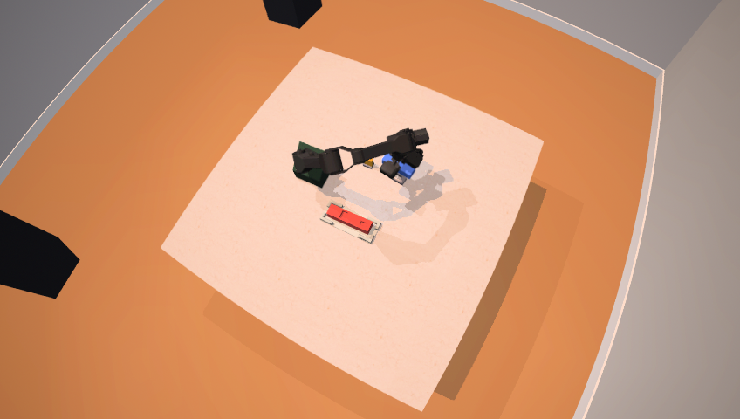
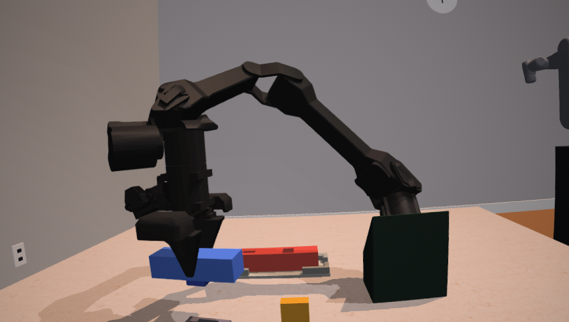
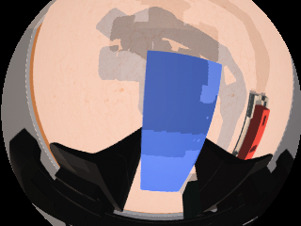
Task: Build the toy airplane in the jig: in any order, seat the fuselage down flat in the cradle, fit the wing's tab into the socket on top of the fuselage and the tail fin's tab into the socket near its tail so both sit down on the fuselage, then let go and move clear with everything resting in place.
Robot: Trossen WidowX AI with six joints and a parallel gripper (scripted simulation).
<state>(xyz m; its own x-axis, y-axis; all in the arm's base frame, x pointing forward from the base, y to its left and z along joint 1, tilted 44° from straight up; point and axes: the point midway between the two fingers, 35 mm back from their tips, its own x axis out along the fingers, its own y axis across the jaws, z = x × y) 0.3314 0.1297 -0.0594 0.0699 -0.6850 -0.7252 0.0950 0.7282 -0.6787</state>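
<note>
My gripper (image 1: 401,162) (image 2: 196,261) (image 3: 169,134) is shut on the blue wing (image 1: 407,169) (image 2: 219,265) (image 3: 174,104), with one finger on each long side. The wing hangs about level above the table, its small tab pointing down in the exterior view. The red fuselage (image 1: 348,219) (image 2: 279,261) (image 3: 256,132) lies in the pale grey cradle (image 1: 325,220) (image 2: 315,270) and looks flat. Two sockets show on its top. The orange-yellow tail fin (image 1: 368,162) (image 2: 294,312) stands apart, between the wing and the arm's base; its lower part is cut off in the exterior view.
A grey holder (image 1: 399,178) (image 2: 208,319) is partly visible below the wing. The dark green base block (image 1: 311,177) (image 2: 406,259) (image 3: 190,200) stands on the table (image 1: 291,270). The arm arches above the tail fin in the top view.
</note>
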